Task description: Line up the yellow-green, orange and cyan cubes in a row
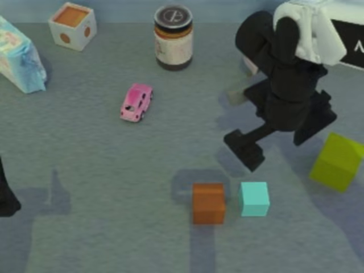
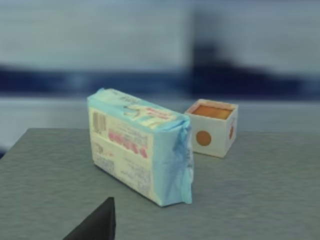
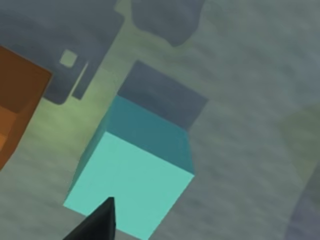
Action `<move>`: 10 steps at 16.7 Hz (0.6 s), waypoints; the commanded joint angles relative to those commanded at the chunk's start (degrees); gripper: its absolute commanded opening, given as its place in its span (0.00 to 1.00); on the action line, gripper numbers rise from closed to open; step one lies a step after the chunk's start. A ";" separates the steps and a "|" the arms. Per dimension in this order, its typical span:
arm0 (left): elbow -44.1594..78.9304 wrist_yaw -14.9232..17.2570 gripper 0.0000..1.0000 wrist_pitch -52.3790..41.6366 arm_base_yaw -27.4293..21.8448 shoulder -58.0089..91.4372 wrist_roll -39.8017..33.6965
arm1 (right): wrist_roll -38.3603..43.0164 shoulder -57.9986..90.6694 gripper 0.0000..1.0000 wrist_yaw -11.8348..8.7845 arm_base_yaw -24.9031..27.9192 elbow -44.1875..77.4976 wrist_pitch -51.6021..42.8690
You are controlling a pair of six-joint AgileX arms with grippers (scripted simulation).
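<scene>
Cubes first: we see the orange cube (image 1: 209, 202) and the smaller cyan cube (image 1: 254, 198) side by side near the table's front, close but apart, both matte and plain. The yellow-green cube (image 1: 336, 161), the largest, sits tilted well off to their right. Our right wrist view shows what the top view cannot: the cyan cube (image 3: 132, 168) directly beneath the camera, with a fingertip (image 3: 97, 223) edging in over it and the orange cube (image 3: 17, 107) at the frame's edge. Our right gripper (image 1: 278, 139) hangs above the table just behind the cyan cube, its fingers spread apart and holding nothing. Our left arm (image 1: 7, 196) is parked at the left edge; its fingers we cannot judge.
</scene>
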 joint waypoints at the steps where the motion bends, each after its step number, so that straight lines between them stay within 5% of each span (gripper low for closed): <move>1: 0.00 0.00 1.00 0.00 0.00 0.00 0.00 | -5.96 -0.52 1.00 -0.08 -2.05 -0.92 0.21; 6: 0.00 0.00 1.00 0.00 0.00 0.00 0.00 | -32.51 -3.49 1.00 -0.43 -11.66 -5.28 1.61; 10: 0.00 0.00 1.00 0.00 0.00 0.00 0.00 | -44.48 -5.80 1.00 -0.66 -16.91 -7.63 2.90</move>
